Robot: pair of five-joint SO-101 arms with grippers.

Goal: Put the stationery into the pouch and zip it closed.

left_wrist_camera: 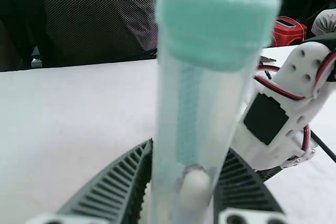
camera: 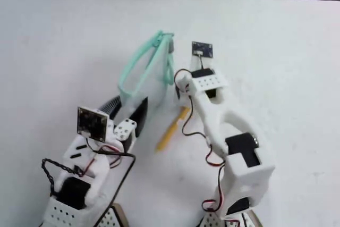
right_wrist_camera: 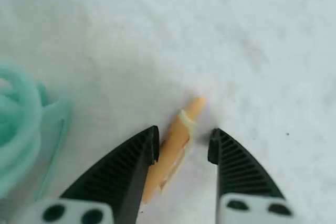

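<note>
**Pouch held on edge, pencil on the table**

A see-through plastic pouch (camera: 154,75) stands on edge near the middle of the white table (camera: 64,41), pinched at its near end by the left gripper (left_wrist_camera: 189,153). The black ribbed fingers (left_wrist_camera: 123,182) are closed against its two sides. The pouch walls are thin, glossy film. Its rim is soft mint-green fabric, thick and rounded at the corner, with a zip track of the same colour running along it. From above, that rim spreads into a long narrow loop, so the mouth gapes. A small pale rounded shape shows through the film low down between the fingers — what it is cannot be made out.

Just right of the pouch's near end, between the two arms, lies a slim orange pencil (camera: 170,133). It slants from near left to far right and has a paler band close to its far end. It rests flat on the table, outside the pouch.

The right gripper (right_wrist_camera: 184,132) hangs over the pencil's far end, with its ribbed black fingers (right_wrist_camera: 233,166) parted to either side of the shaft — one close against it, the other a little apart. A loop of the mint trim (right_wrist_camera: 21,129) lies to the left of it. Both arms are white plastic with red and black wiring.
</note>
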